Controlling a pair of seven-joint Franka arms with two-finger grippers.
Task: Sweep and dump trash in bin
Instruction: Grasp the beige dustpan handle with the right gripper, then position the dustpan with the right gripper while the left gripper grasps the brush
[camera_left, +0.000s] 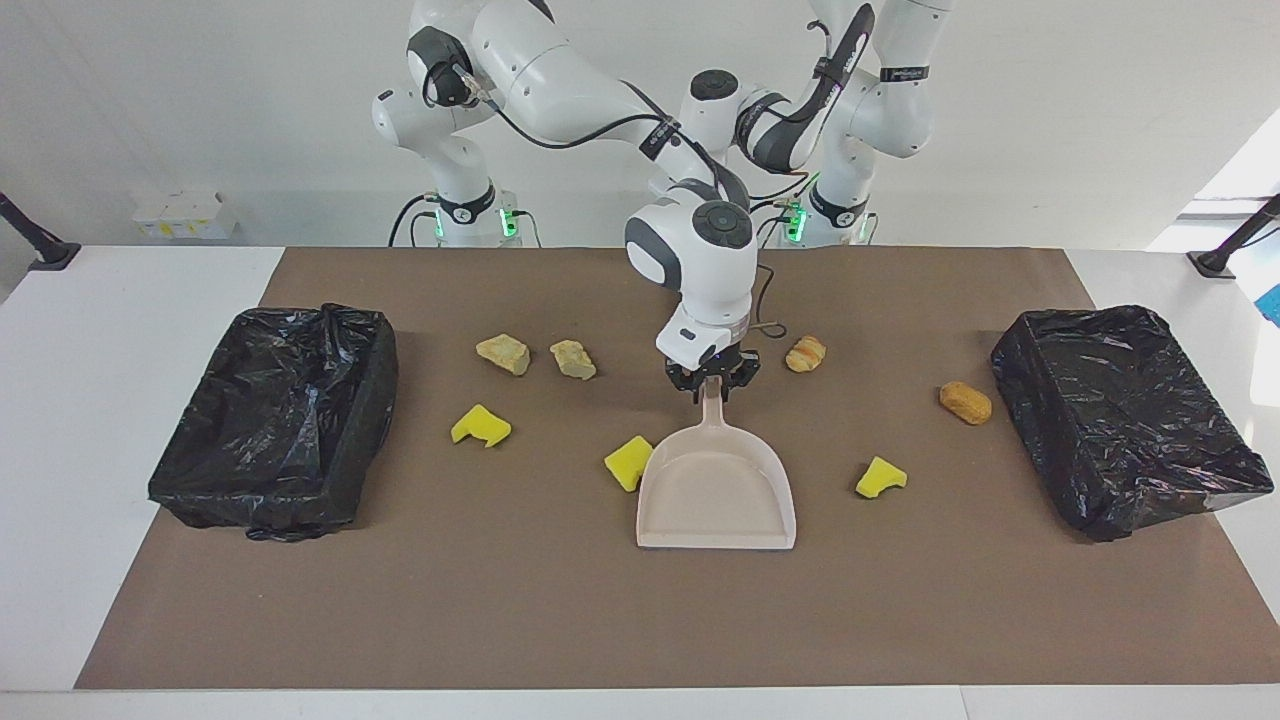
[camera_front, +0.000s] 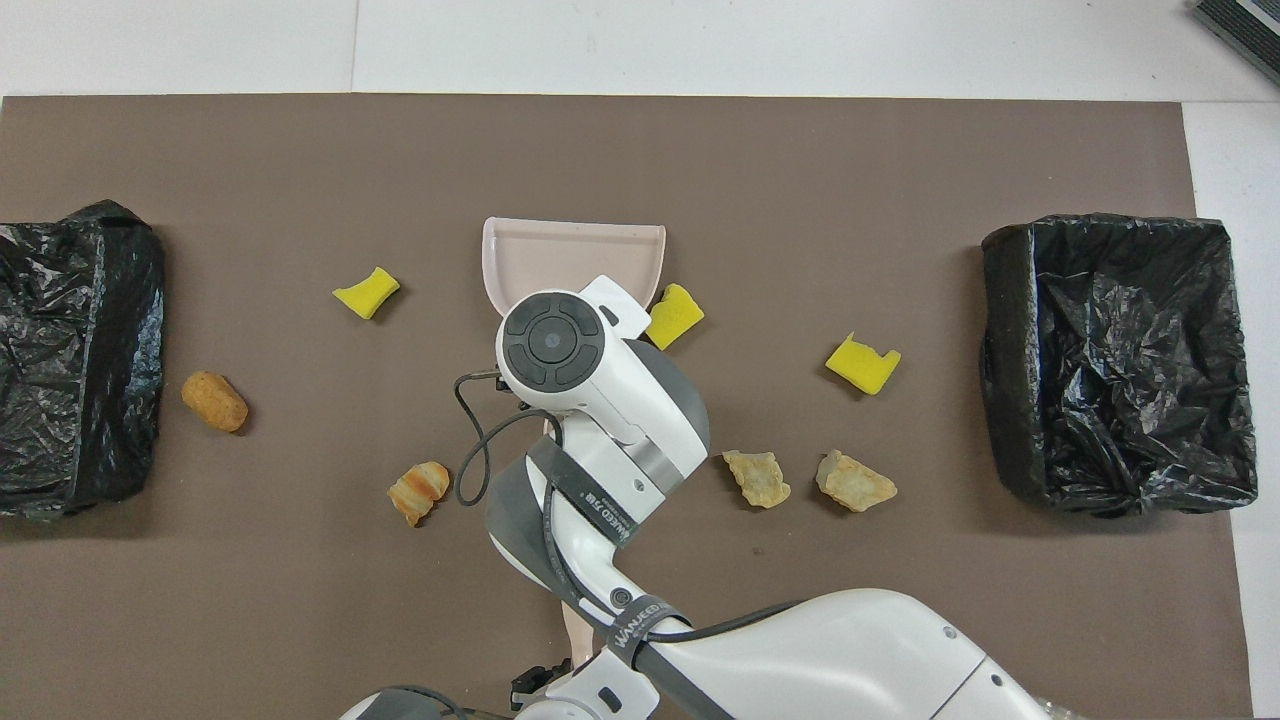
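The right gripper (camera_left: 712, 388) was still closing on the beige plastic dustpan (camera_left: 716, 495) handle, so I judged this the grasping step. The trash (camera_left: 628, 463), yellow, beige and brown scraps, ringed it, the nearest touching at nine o'clock in the facing view. The left gripper (camera_front: 540, 688) sat at six o'clock overhead, its grip untellable. Next came angling the pan toward the scraps.

I see a pale pinkish-beige dustpan (camera_left: 716, 490) on the plain brown mat (camera_left: 560, 610). Beside the dustpan lies a bright yellow sponge chunk (camera_left: 628, 463), with two more yellow chunks (camera_left: 480, 426) (camera_left: 880, 477) to either side. Two pale beige lumps (camera_left: 503, 353) (camera_left: 573, 359) and two orange-brown bread pieces (camera_left: 806, 353) (camera_left: 965, 402) lie nearer the robots. Both bins (camera_left: 275, 430) (camera_left: 1125, 415) wear glossy black liners. The arms (camera_left: 560, 70) are white with grey joints.
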